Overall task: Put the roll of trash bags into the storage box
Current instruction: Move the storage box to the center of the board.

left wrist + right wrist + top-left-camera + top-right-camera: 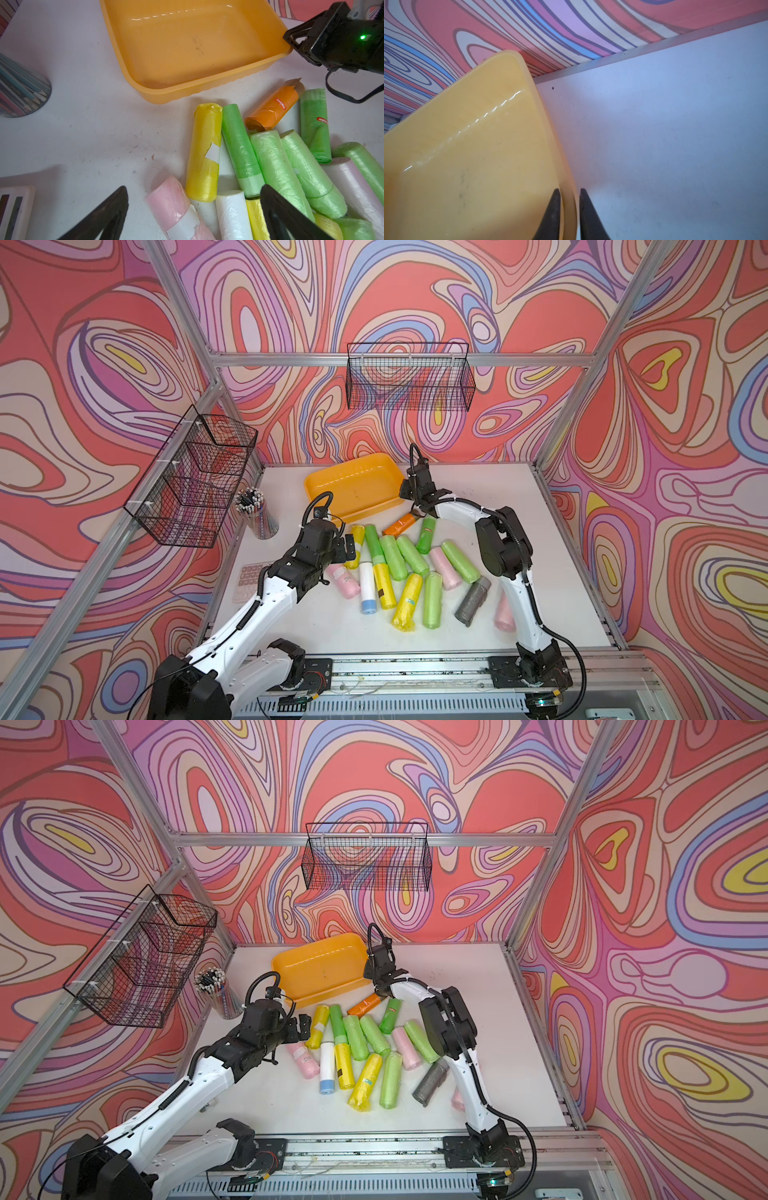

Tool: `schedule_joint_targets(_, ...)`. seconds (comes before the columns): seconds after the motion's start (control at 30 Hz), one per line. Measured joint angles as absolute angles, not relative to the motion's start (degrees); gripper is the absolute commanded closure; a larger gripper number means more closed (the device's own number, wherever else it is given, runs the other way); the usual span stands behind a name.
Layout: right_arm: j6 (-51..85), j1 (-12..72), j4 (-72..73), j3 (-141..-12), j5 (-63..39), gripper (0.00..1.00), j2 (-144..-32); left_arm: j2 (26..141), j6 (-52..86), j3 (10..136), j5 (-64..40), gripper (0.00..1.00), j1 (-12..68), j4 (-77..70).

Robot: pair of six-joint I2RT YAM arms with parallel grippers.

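Fingers (116, 199) of the left claw (193, 188) stood spread wide and empty over the 9 o'clock end of the pile of rolls of trash bags (399, 568), apparently set for a pick. The yellow roll (204, 151) beneath lay flat on the table (498, 485), long axis running 12 to 6 o'clock, one end toward the storage box (357, 485); its green neighbours (239, 145) lay much alike. The box sat bare at the pile's 12 o'clock, no roll inside. The right claw (569, 191) was clenched on the box rim at its 4 o'clock corner, probably to shift it.
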State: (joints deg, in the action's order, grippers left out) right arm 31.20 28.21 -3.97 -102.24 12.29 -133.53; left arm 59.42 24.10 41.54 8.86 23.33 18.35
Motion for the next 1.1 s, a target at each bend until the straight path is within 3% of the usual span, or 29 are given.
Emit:
schedule_joint_targets(0.27,28.9,28.1,-4.3,-95.5,14.2,0.77,-128.8,59.3,24.2,41.5,8.6,0.0,23.6,18.7)
schedule_joint_targets(1.1,24.5,23.2,-10.2,-82.7,19.8,0.76,-119.9,59.8,24.3,41.5,7.3,0.0,23.7,18.6)
